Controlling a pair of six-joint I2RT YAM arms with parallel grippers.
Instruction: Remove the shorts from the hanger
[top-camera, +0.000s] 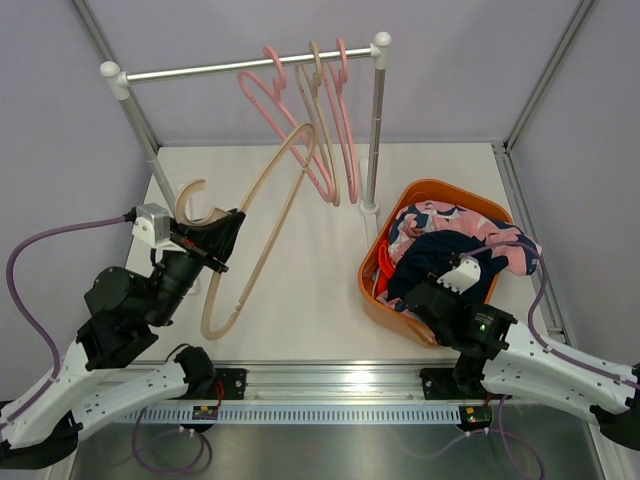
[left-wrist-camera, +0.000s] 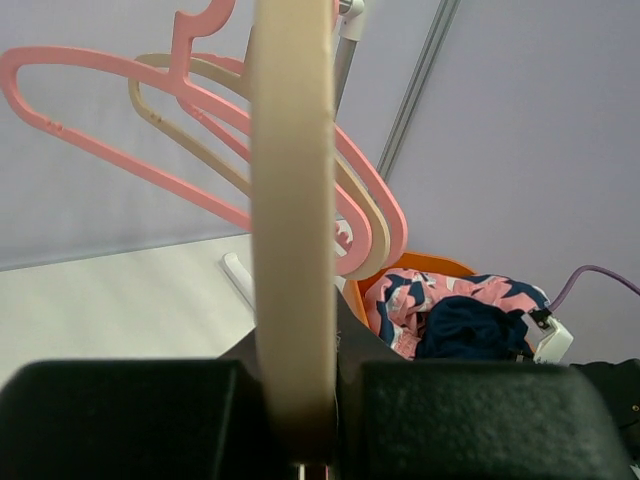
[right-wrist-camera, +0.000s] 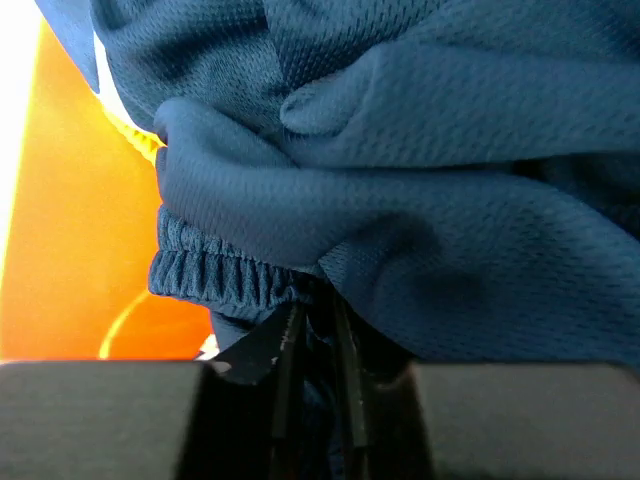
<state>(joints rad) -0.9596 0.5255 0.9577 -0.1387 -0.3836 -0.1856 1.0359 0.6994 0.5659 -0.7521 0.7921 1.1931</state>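
Your left hand clamped shut on the beige hanger, your right hand pressed into the navy shorts, fingers slightly apart, grip unclear, shorts heaped in the orange basket, pink hangers on the far rail.

The left tool is clamped tight, raised forward; the right tool angles downward, jaws slightly parted.

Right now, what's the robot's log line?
left gripper: shut on beige hanger | right gripper: at navy shorts in orange basket | rail: three bare hangers
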